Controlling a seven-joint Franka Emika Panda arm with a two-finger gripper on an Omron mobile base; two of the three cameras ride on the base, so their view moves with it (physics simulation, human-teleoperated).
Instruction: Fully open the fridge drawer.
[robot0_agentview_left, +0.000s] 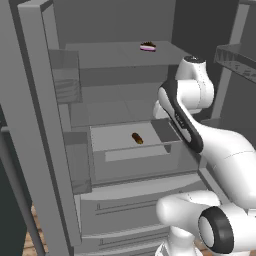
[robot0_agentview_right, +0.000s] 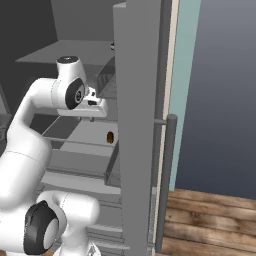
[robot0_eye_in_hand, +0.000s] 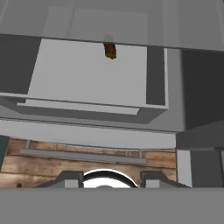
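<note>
fridge drawer (robot0_agentview_left: 137, 150) sits partly pulled out of the open fridge, below the flat shelves and above the pale drawer fronts (robot0_agentview_left: 135, 205). small brown item (robot0_agentview_left: 137, 138) lies on its pale floor. in the hand view, pincer (robot0_eye_in_hand: 105, 178) hangs above and in front of the drawer, fingertips (robot0_eye_in_hand: 70, 178) spread wide, holding nothing, clear of the handle strip (robot0_eye_in_hand: 81, 106). strip runs crosswise to the pull; likely needs a drop onto it, then a straight draw outward.

The fridge drawer (robot0_agentview_left: 135, 150) is seen pulled out, open from above; its floor is obstructed by one small brown item (robot0_agentview_left: 137, 138); the right side is hemmed by the fridge door (robot0_agentview_right: 137, 125).
</note>
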